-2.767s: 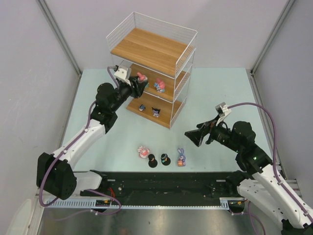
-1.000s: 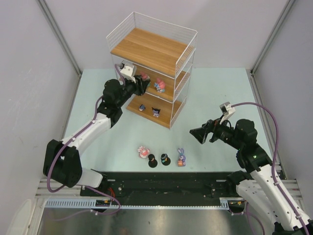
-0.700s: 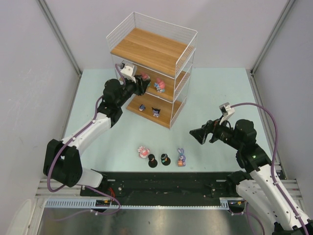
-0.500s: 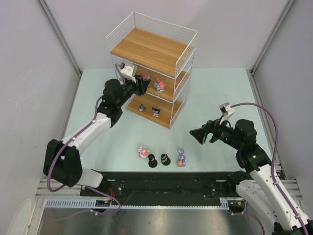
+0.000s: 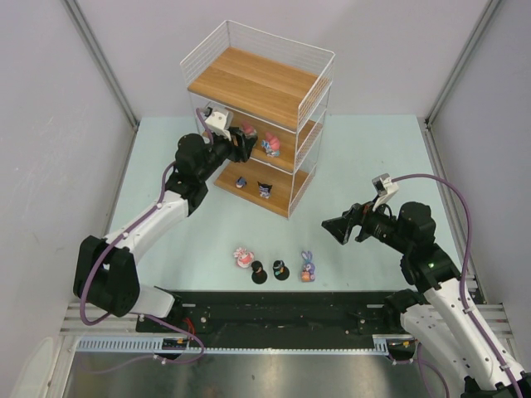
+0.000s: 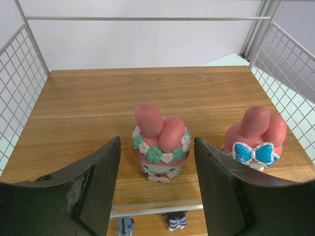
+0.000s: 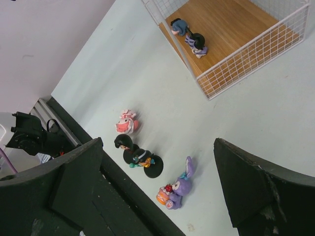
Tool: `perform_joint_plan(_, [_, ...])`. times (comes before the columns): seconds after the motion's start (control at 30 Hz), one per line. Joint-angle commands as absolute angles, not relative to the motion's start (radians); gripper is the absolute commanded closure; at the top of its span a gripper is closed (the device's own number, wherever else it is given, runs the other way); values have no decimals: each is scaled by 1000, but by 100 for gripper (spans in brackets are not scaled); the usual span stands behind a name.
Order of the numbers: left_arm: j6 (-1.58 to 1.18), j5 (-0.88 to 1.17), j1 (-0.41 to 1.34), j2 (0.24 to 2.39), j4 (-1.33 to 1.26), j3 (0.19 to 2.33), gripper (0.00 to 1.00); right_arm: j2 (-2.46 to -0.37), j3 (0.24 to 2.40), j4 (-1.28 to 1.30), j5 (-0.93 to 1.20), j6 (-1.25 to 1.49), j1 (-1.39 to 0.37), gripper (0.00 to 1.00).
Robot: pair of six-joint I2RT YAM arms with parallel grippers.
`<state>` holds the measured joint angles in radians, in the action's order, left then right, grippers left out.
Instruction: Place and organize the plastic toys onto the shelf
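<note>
Widened since a second ago, the left gripper (image 5: 240, 143) is held partly open, apparently released from the pink figurine (image 6: 160, 142) standing upright between its jaws on the middle board (image 6: 88, 98) of the shelf (image 5: 257, 79). The remaining table toys (image 5: 307, 267) lie nearer the fully open, empty right gripper (image 5: 329, 225).

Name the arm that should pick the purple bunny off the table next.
Right. The right gripper, open, hangs near the purple bunny; the left gripper is inside the shelf, straddling a pink figurine.

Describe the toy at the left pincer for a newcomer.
Find the wire shelf, then its middle board. Of two pink toys there, it is the left toy, ringed with teal and white flowers; its neighbour wears a blue dotted bow.
</note>
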<state>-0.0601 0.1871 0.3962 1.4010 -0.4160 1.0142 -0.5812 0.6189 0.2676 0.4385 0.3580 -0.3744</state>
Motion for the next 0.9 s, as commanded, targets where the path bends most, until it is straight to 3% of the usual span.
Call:
perform_joint_plan(0.0, [-38, 192, 399, 1388, -431, 1057, 34, -572, 618, 245, 459, 359, -367, 0])
perform_joint_plan(0.87, [-58, 207, 399, 1301, -456, 993, 32, -555, 620, 264, 462, 354, -357, 0])
